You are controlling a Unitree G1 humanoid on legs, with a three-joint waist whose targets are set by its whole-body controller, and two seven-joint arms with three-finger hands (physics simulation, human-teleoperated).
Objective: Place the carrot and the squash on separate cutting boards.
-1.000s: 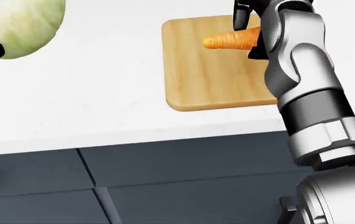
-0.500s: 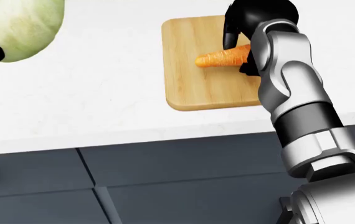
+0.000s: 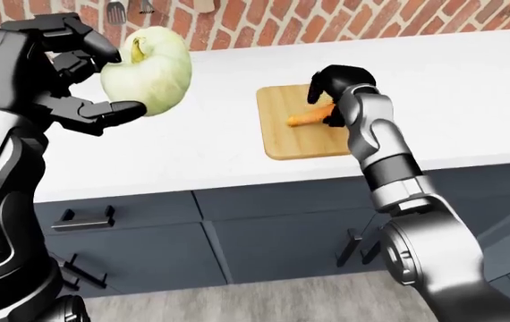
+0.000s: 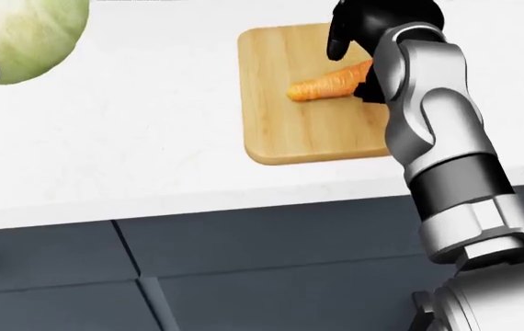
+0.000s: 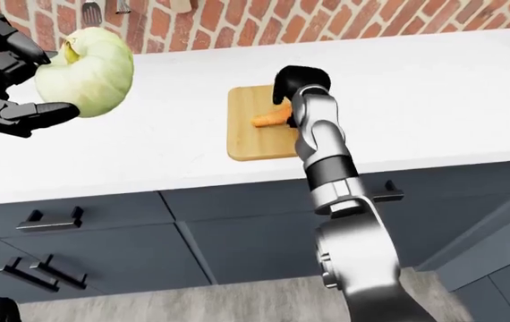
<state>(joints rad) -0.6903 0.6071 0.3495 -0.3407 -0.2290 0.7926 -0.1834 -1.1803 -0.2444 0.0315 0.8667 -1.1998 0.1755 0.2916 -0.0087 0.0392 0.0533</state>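
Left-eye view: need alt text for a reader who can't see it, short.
The robot's right hand is at a carrot lying on a wooden cutting board on a white counter. Its left hand holds a pale green squash above the counter at upper left. Brick wall above, dark cabinets below.

I see the orange carrot [image 4: 328, 83] lying on the wooden cutting board [image 4: 290, 131]; the pale green squash [image 3: 152, 70] is held aloft.

The carrot [image 4: 328, 83] lies on the cutting board [image 4: 290, 124], right hand [image 4: 359, 31] above.
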